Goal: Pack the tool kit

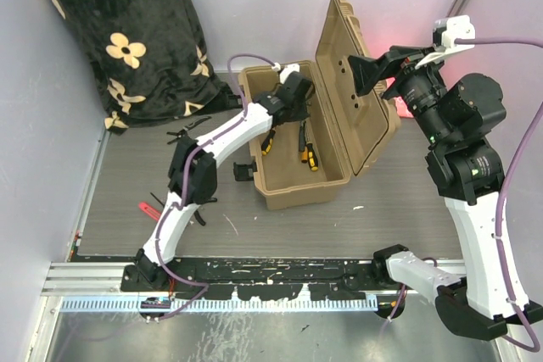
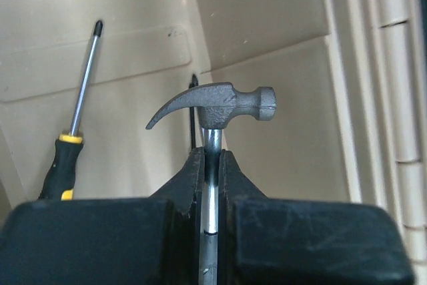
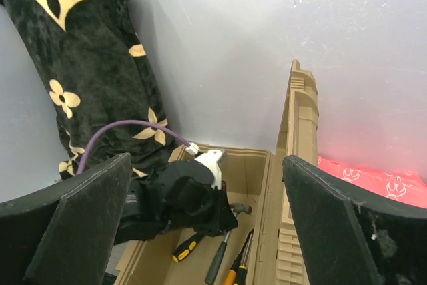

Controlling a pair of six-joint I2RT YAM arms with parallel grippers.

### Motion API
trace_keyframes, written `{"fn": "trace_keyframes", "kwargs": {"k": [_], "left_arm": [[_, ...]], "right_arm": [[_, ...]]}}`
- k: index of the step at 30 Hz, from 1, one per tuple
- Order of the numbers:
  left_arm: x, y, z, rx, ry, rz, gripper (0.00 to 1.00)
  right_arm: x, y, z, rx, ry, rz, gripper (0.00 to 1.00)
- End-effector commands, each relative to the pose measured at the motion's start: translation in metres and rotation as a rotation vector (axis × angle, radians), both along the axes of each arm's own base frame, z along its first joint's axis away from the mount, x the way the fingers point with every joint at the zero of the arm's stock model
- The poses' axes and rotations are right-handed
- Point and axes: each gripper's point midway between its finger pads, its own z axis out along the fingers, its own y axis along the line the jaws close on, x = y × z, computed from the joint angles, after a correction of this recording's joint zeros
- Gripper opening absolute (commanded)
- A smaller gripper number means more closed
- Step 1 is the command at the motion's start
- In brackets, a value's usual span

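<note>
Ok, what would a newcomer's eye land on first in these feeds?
The open tan toolbox in the middle of the table, its lid standing upright. Inside it the left gripper is shut on the shaft of a small hammer, while the right gripper hangs wide open by the lid. A black flowered blanket fills the far left corner.

Toolbox (image 1: 293, 186): tan hard plastic, matt, faintly speckled and scuffed inside.
Hammer (image 2: 223, 103): head is dark cast metal, grainy and dull. Shaft is bright polished metal, smooth.
Screwdriver (image 2: 83, 78): glossy metal shank. Handle black and yellow, plastic or rubber, cannot tell which.
Left gripper (image 2: 211, 161) fingers (image 2: 237, 185): black matt plastic, finely scratched.
Blanket (image 1: 127, 31): black plush cloth, soft sheen.
Table (image 1: 127, 184): grey, matt, wood-grain streaks.
</note>
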Motion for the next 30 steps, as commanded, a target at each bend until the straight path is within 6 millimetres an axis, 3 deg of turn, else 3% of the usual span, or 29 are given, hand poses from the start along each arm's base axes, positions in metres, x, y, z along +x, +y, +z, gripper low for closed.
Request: {"fn": "trace_keyframes", "kwargs": {"k": [1,9,16,25,30], "left_arm": [[-0.01,0.024,-0.016,0.17,0.049,0.146,0.0],[-0.02,0.043,-0.048,0.281,0.071,0.207,0.0],[-0.021,0.046,-0.065,0.327,0.078,0.168,0.0],[-0.02,0.045,-0.074,0.354,0.07,0.118,0.25],[-0.01,0.042,-0.058,0.346,0.021,0.081,0.32]], "right_arm": [[-0.009,-0.005,0.027,0.008,-0.08,-0.008,1.0],[-0.021,-0.011,0.03,0.008,-0.088,-0.024,1.0],[-0.031,-0.016,0.034,0.01,-0.097,-0.034,1.0],[-0.04,-0.02,0.038,0.014,-0.105,-0.04,1.0],[-0.044,-0.022,0.039,0.018,-0.109,-0.046,1.0]]}}
